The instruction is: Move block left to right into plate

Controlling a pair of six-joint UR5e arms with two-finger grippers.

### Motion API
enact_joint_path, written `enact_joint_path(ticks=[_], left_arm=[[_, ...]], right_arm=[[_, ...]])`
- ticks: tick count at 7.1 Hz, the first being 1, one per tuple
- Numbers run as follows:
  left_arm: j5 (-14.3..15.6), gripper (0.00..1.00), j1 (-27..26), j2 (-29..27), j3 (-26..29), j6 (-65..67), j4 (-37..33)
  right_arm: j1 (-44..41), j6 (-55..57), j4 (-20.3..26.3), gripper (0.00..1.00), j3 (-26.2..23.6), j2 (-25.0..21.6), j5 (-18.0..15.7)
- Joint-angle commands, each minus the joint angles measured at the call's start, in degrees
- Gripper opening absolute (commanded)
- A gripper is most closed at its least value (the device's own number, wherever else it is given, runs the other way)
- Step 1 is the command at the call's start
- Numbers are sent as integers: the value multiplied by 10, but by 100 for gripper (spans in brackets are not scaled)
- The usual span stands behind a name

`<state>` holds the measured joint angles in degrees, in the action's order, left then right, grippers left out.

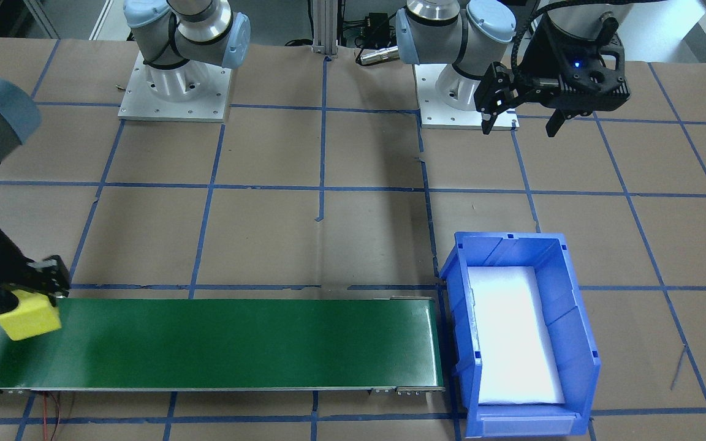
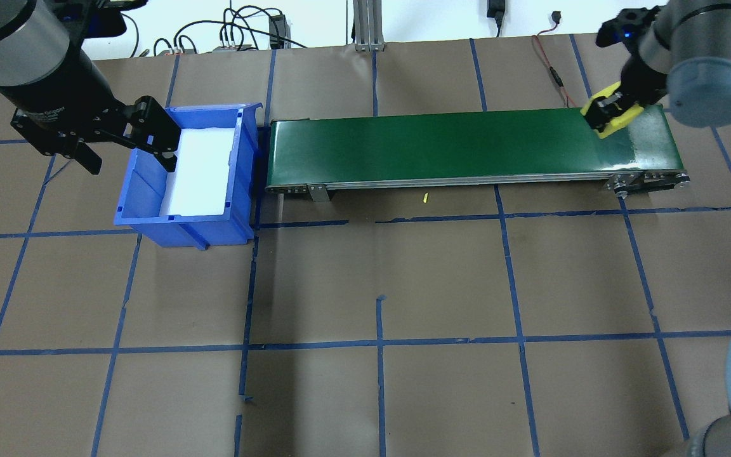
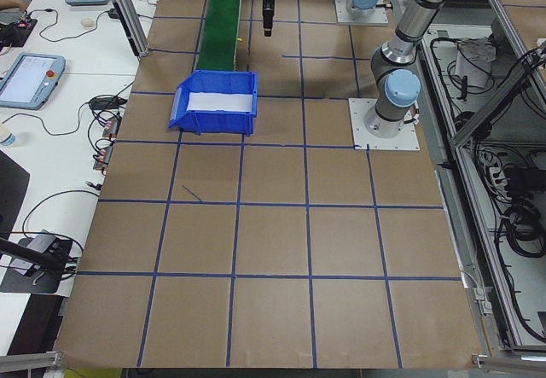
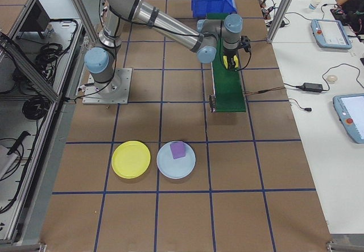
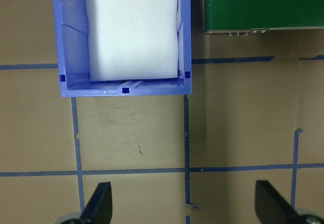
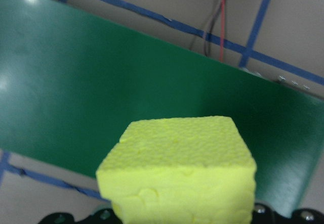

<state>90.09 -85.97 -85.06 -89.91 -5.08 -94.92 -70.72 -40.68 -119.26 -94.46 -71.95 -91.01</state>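
Note:
A yellow foam block (image 1: 28,318) is held over the right end of the green conveyor belt (image 1: 236,343), with my right gripper (image 1: 37,294) shut on it. The overhead view shows the block (image 2: 610,115) at the belt's far end (image 2: 435,143). It fills the lower part of the right wrist view (image 6: 177,173), with the belt below it. Off to the robot's right lie a yellow plate (image 4: 131,159) and a pale blue plate (image 4: 183,166) bearing a purple block (image 4: 178,149). My left gripper (image 2: 132,166) hangs open beside the blue bin (image 2: 150,190), its fingers (image 5: 98,206) spread wide with nothing between them.
The blue bin (image 1: 580,306) with a white liner stands at the belt's left end. Red wires (image 6: 221,16) run past the belt's right end. The table is brown paper with a blue tape grid. Both plates sit on the table beyond the belt's right end.

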Motion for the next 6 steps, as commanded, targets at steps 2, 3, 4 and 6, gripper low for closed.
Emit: enact_joint_path(ticks=[2,3,4,6], left_arm=[[0,100,0,0,0,-1,0],[0,100,0,0,0,-2,1],[1,100,0,0,0,-2,1],[1,100,0,0,0,-3,0]], right_arm=[[303,-297,38,33,-98,-63,-15],[393,-357,45,32,-109,-70,-16],[480,-401,45,32,-114,-76,-14],[591,-419,47,30,-151,-75,-9]])
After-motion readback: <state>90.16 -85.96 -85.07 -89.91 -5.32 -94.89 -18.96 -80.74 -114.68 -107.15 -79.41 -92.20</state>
